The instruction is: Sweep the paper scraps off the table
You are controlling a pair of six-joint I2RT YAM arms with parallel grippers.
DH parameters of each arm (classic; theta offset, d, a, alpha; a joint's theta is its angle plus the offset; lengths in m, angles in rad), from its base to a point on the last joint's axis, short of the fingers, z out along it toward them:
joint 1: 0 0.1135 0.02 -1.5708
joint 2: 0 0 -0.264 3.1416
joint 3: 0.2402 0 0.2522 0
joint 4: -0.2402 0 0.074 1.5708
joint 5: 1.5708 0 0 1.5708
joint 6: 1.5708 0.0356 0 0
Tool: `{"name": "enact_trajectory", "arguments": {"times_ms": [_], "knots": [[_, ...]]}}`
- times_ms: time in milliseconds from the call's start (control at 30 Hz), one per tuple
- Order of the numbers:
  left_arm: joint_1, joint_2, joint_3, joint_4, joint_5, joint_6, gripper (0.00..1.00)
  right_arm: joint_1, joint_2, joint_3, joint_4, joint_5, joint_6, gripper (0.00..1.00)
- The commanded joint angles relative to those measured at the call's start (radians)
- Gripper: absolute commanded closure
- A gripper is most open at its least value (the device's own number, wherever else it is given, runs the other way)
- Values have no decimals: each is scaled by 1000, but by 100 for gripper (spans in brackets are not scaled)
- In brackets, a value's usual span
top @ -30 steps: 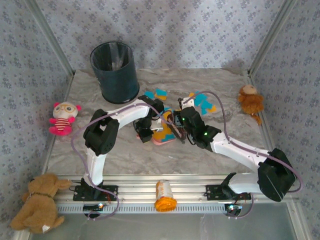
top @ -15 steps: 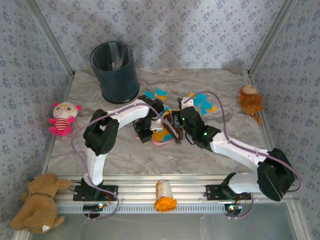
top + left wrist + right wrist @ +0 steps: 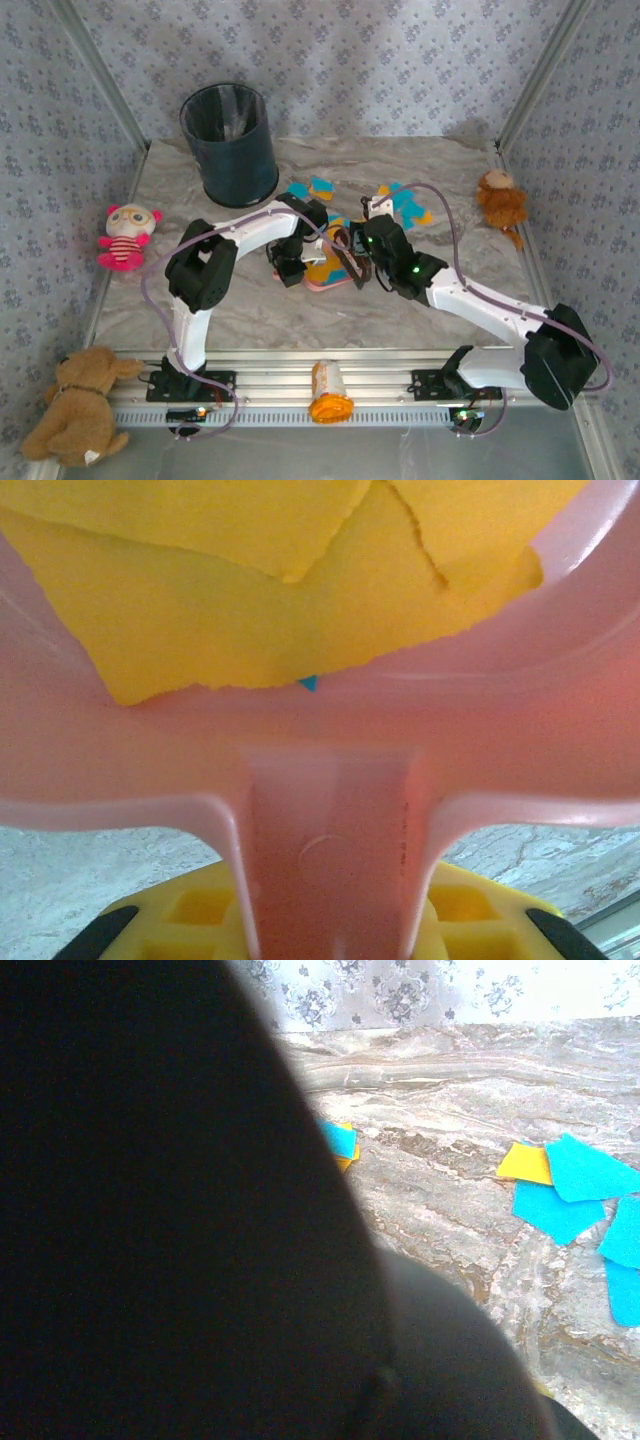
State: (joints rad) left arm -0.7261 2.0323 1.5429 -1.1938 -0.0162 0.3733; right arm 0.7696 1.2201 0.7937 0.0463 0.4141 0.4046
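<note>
Left gripper (image 3: 290,266) is clamping the handle of the pink dustpan (image 3: 327,272) near the middle of the table (image 3: 260,310) in the top view, with the pan lying flat and carrying orange and turquoise pieces. At the pan's right edge the right gripper (image 3: 358,256) is holding a dark brush. Loose paper scraps (image 3: 404,203) are lying on the marble behind the pan in two groups, one toward the waste bin (image 3: 230,145) and one further right. In the left wrist view, the left gripper (image 3: 330,925) is holding the pan handle between its yellow fingers (image 3: 180,920), and large yellow paper scraps (image 3: 250,580) are resting inside the pink dustpan (image 3: 520,730) against its back wall. In the right wrist view, a dark shape (image 3: 150,1210) is blocking the left side; turquoise and yellow paper scraps (image 3: 565,1185) are lying on the table (image 3: 440,1170) to the right, well apart from a smaller pair at centre. The collecting step appears to be in hand and partly complete. The next move probably calls for reaching behind the loose groups and drawing them toward the pan mouth while the pan is being held flat.
</note>
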Motion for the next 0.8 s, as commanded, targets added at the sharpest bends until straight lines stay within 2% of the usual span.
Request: {"name": "enact_trajectory", "arguments": {"times_ms": [0, 400, 767], "knots": [[-10, -54, -20, -7, 8, -9, 100, 6, -66, 10, -4, 29, 14, 100], [-6, -188, -46, 14, 57, -25, 100, -119, -232, -28, -128, -1, -23, 100], [30, -262, 6, 36, 154, -75, 100, -229, -275, -60, -153, -68, -19, 100]]}}
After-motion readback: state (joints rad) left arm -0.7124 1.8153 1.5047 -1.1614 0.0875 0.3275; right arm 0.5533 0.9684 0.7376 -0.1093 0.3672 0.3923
